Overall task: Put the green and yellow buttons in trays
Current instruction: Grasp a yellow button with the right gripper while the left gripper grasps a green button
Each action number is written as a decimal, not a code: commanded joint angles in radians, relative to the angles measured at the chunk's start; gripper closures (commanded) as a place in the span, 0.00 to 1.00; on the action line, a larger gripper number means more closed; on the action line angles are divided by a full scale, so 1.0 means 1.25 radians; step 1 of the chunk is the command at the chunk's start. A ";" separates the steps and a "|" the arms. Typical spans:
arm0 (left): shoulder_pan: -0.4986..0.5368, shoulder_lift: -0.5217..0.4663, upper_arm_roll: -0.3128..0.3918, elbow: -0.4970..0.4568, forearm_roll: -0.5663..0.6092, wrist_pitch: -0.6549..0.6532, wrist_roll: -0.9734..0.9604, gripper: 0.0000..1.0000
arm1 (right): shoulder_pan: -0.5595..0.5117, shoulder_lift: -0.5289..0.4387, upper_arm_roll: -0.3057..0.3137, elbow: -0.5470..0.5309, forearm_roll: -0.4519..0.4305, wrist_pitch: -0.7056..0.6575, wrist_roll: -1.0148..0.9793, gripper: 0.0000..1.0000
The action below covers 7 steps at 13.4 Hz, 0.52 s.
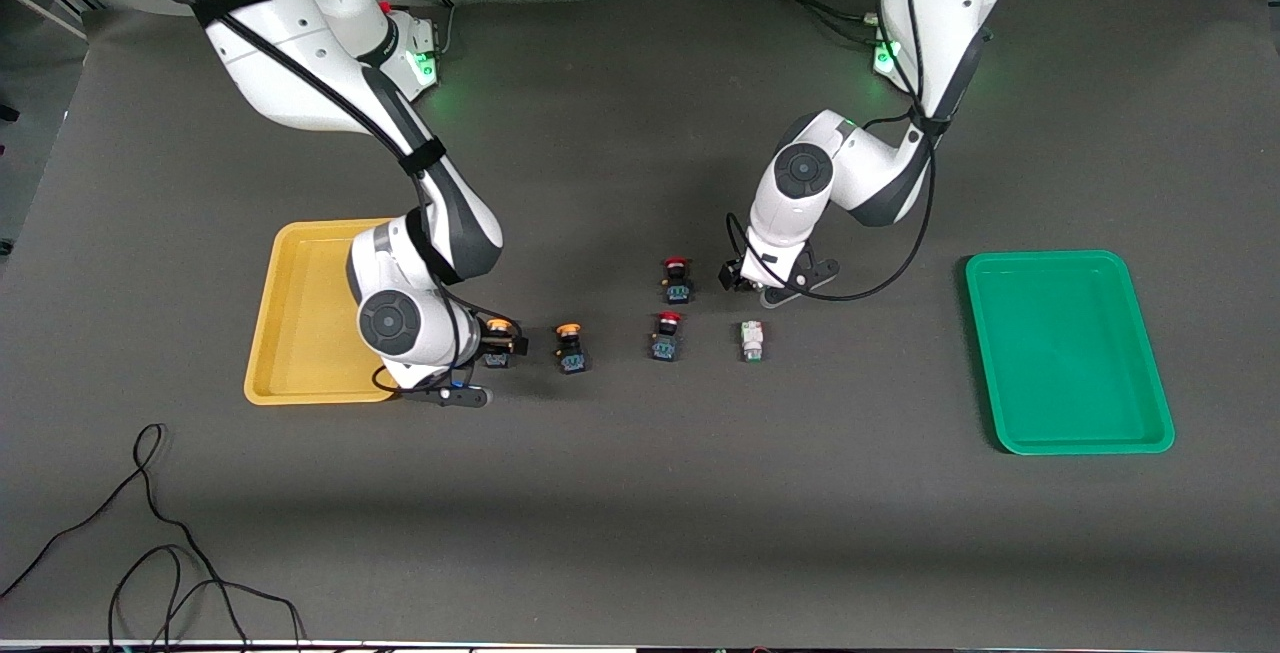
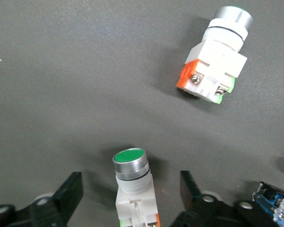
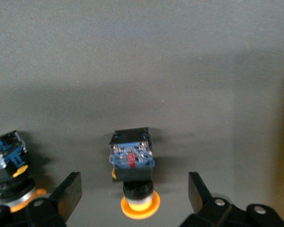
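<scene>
My right gripper (image 1: 497,345) is low over the table beside the yellow tray (image 1: 300,313), open. Its fingers (image 3: 70,189) stand apart on either side of a yellow-capped button (image 3: 134,172) with a black-blue body (image 1: 497,329). A second yellow-capped button (image 1: 571,347) lies just beside it (image 3: 8,171). My left gripper (image 1: 765,288) is open, and its fingers (image 2: 189,187) straddle a whitish green-capped button (image 2: 131,179) without touching it. That button is hidden under the hand in the front view. A second whitish button (image 1: 752,341) lies close by (image 2: 215,66). The green tray (image 1: 1065,348) lies at the left arm's end.
Two red-capped switches (image 1: 677,280) (image 1: 667,336) lie between the two grippers; one's blue body shows at the edge of the left wrist view (image 2: 274,205). Loose black cables (image 1: 150,553) lie at the table's near corner on the right arm's end.
</scene>
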 commanded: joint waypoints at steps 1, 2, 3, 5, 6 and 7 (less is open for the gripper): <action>-0.034 -0.016 0.006 -0.009 0.002 0.001 -0.025 0.58 | 0.018 0.020 -0.006 0.013 0.010 0.021 0.009 0.06; -0.036 -0.019 0.006 -0.008 0.002 -0.006 -0.034 0.74 | 0.016 0.020 -0.006 0.012 0.010 0.021 0.011 0.25; -0.038 -0.023 0.006 -0.008 0.002 -0.010 -0.049 0.84 | 0.016 0.020 -0.006 0.012 0.010 0.020 0.011 0.47; -0.048 -0.034 0.005 -0.001 0.003 -0.014 -0.076 0.86 | 0.016 0.020 -0.006 0.012 0.010 0.020 0.011 0.91; -0.044 -0.055 0.005 0.002 0.003 -0.020 -0.079 0.86 | 0.016 0.019 -0.006 0.012 0.010 0.020 0.011 1.00; -0.039 -0.082 0.005 0.006 0.003 -0.056 -0.076 0.86 | 0.016 0.011 -0.006 0.012 0.010 0.015 0.013 1.00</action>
